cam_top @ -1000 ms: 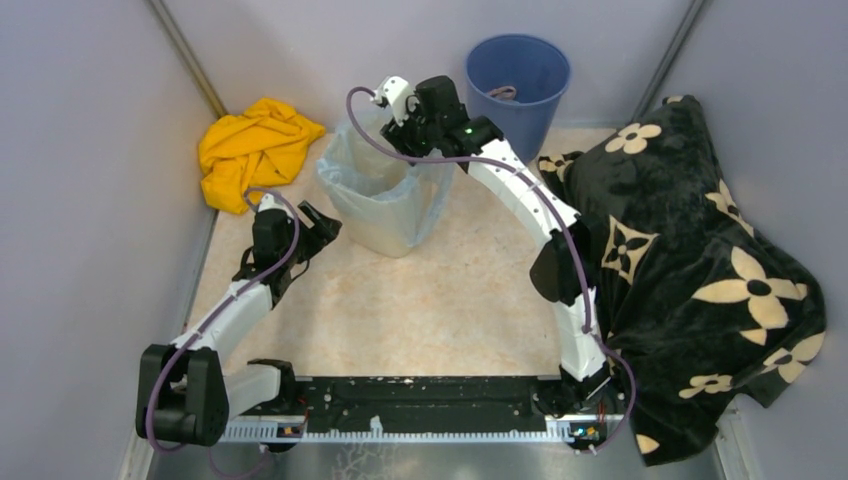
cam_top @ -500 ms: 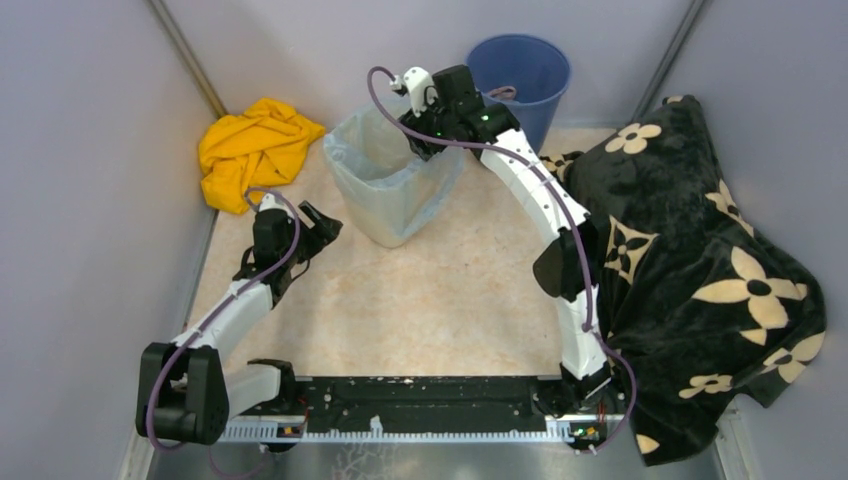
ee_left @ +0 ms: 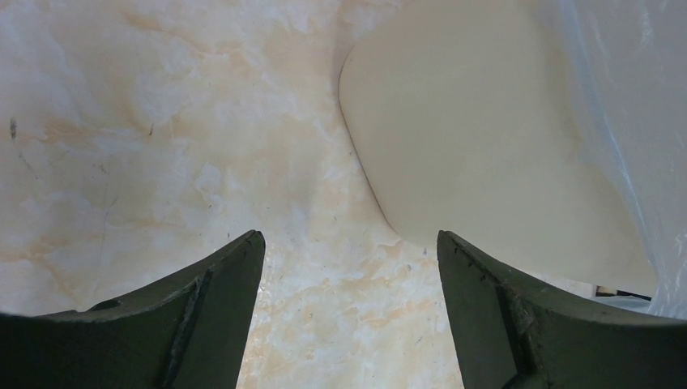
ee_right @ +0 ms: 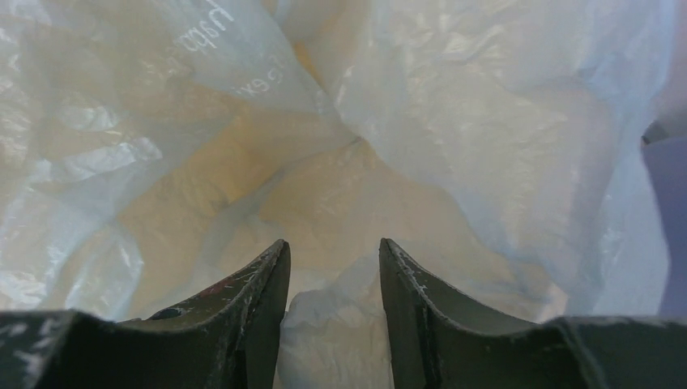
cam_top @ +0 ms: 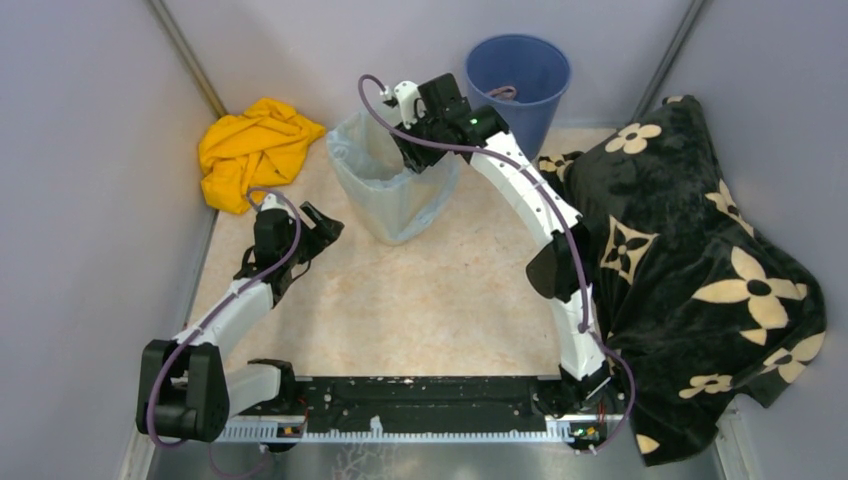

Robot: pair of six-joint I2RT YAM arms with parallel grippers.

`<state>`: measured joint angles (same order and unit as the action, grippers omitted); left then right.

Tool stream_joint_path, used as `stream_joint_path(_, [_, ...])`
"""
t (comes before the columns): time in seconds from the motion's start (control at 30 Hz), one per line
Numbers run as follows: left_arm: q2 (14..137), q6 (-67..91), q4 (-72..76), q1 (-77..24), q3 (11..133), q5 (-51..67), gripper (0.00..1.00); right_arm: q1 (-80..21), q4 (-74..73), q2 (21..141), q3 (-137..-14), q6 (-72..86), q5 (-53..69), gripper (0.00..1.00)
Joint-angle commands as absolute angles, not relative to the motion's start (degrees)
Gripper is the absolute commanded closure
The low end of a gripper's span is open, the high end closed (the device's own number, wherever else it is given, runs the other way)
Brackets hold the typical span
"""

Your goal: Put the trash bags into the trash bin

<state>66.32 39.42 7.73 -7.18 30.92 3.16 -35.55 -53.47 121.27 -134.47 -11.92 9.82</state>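
Nearest, my left pincer (ee_left: 348, 237) stands released and empty, just beside the trash bin (ee_left: 486, 146). Farther, the trash bag (ee_right: 502, 121) lines the bin; inside, my right pincer (ee_right: 332, 243) straddles its film, grasping or not I cannot tell.

Pretty much the whole shot is the trash bag (ee_right: 486, 121), thin see-through pale-blue plastic, crinkled all over, with folds meeting in a crease near the top middle. A warm cream tone shows through it in the centre. There's faint printed lettering (ee_right: 215, 24) top left, too washed out to read. The right gripper (ee_right: 332, 243) sits at the bottom, its dark fingers (ee_right: 251, 308) partly apart with a puff of bag between them; whether it's actually pinched is hard to say. A lavender-grey patch (ee_right: 668, 219) peeks in at the right edge.
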Motion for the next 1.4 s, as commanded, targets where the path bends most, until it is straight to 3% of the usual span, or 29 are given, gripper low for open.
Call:
stream_joint_path(0.0, [66.6, 40.0, 9.6, -6.9, 31.6, 4.3, 0.16, -37.1, -55.9, 120.7, -135.1, -8.6, 7.8, 0.58])
stream_joint_path(0.27, [67.5, 40.1, 10.0, -6.9, 31.2, 4.8, 0.16, -38.8, -55.6, 114.7, -127.4, -5.5, 5.0, 0.62])
stream_joint_path(0.4, [67.8, 40.3, 10.4, -6.9, 31.3, 5.3, 0.16, -39.2, -55.4, 110.4, -124.2, -3.5, 3.5, 0.57])
stream_joint_path(0.47, [68.2, 40.3, 10.5, -6.9, 31.4, 5.5, 0.16, -39.3, -54.9, 108.9, -124.1, -3.1, 3.6, 0.50])
stream_joint_path(0.8, [68.5, 40.5, 10.1, -6.9, 32.4, 6.9, 0.17, -39.3, -54.0, 108.8, -132.3, -0.5, -3.1, 0.34])
stream_joint_path(1.37, [66.5, 40.3, 9.0, -6.9, 32.1, 6.9, 0.17, -28.1, -37.0, 101.5, -115.9, 9.8, -0.2, 0.36])
